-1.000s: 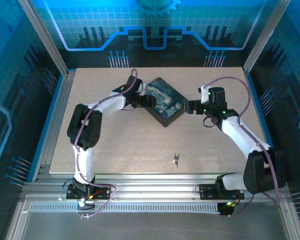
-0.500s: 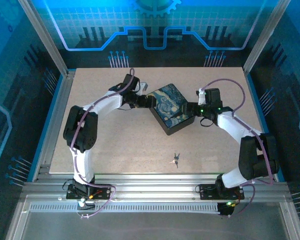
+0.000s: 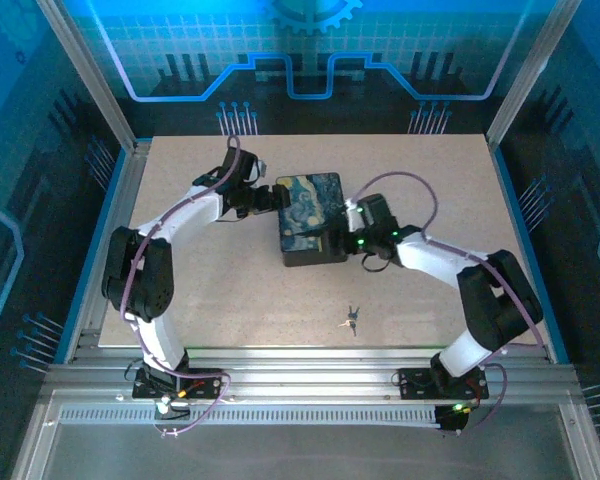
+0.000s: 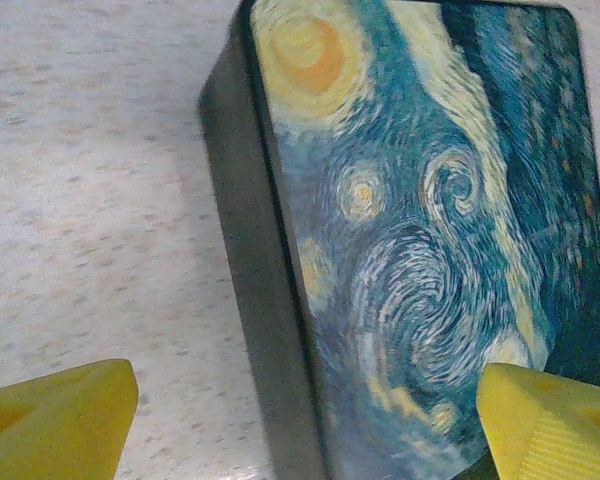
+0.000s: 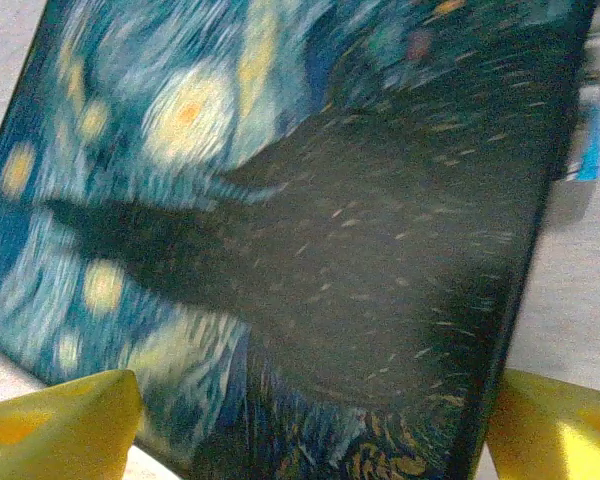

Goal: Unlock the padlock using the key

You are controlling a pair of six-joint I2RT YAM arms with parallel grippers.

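No legible lettering, label, brand or number appears on the painted box point(image 3: 308, 215), the key point(image 3: 352, 319) or the table point(image 3: 230, 295).

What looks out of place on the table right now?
The key lies alone near the front edge of the table, apart from both arms. The left gripper and the right gripper are both at the painted box, jaws wide, which looks odd for an unlocking job.

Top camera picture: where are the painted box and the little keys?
painted box point(image 3: 308, 215), top view, middle of its lid.
keys point(image 3: 352, 319), top view, middle of the small bunch lying on the table.
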